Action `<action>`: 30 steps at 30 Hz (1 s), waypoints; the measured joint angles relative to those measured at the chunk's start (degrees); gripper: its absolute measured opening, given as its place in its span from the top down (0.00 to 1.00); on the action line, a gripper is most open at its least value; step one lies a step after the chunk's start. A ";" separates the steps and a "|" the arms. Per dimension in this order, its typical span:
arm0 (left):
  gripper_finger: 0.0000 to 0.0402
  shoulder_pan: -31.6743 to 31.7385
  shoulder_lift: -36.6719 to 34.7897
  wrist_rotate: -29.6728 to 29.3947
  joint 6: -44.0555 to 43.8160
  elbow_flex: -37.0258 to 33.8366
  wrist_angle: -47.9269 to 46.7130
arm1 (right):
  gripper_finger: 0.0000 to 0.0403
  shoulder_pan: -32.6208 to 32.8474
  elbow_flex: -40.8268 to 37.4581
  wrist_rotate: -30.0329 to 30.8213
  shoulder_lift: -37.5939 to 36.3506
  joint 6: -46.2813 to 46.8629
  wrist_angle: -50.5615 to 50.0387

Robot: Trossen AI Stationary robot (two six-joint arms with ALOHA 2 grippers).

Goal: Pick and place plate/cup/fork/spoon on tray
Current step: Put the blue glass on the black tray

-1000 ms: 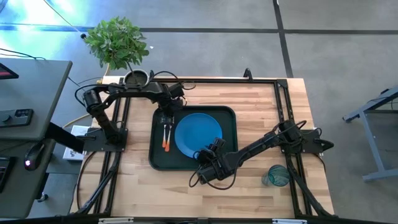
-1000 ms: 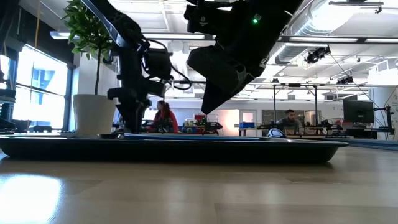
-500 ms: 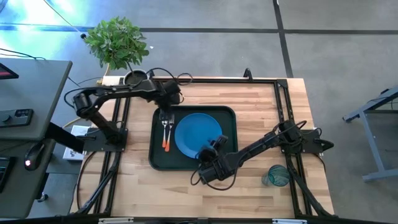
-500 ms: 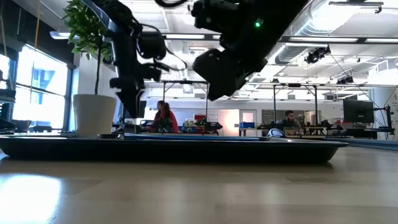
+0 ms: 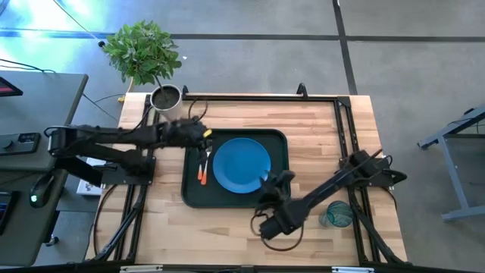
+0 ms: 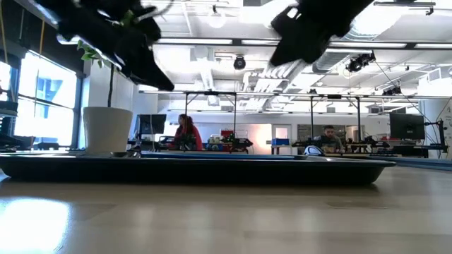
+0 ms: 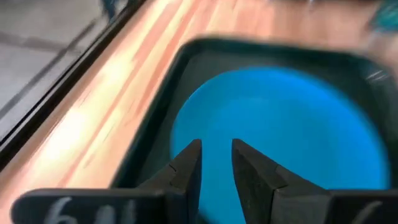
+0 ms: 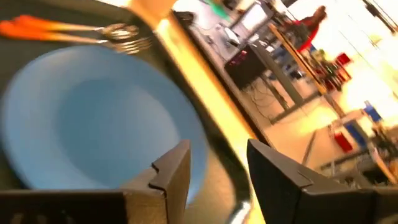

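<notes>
Left gripper [image 5: 203,135]: fingers [image 7: 186,169] slightly parted, empty, raised beside the tray's left rim.
Fork [image 5: 207,155] and spoon [image 5: 201,164]: just nearer than the left gripper, side by side on the tray; long axes run near-to-far, orange handles toward the table's near edge, metal heads toward the far edge.
Plate [image 5: 242,164]: round, flat, bright blue, just beside the cutlery on the tray.
Tray [image 5: 279,140]: dark green, rounded corners, raised rim.
Right gripper [image 5: 274,180]: fingers [image 8: 176,168] spread, empty, over the tray's near right corner.
Cup [image 5: 336,214]: see-through teal, on the wooden table [image 5: 318,121], well right of the right gripper, off the tray.
</notes>
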 joint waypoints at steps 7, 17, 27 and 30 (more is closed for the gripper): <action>0.84 -5.19 -1.86 -1.17 -0.43 -9.89 17.34 | 0.74 3.23 0.00 0.26 -4.83 22.80 -18.82; 0.84 -5.38 6.22 -1.33 -3.02 -14.04 29.16 | 0.87 2.01 -4.22 -6.19 -5.73 19.23 -18.42; 0.84 -6.07 11.34 -0.26 -8.44 -14.00 36.62 | 0.96 -0.21 -19.71 -23.56 -18.26 9.55 9.73; 0.85 -6.50 11.39 -0.70 -8.44 -14.00 37.46 | 0.96 0.46 -21.25 -28.57 -22.67 -1.22 18.73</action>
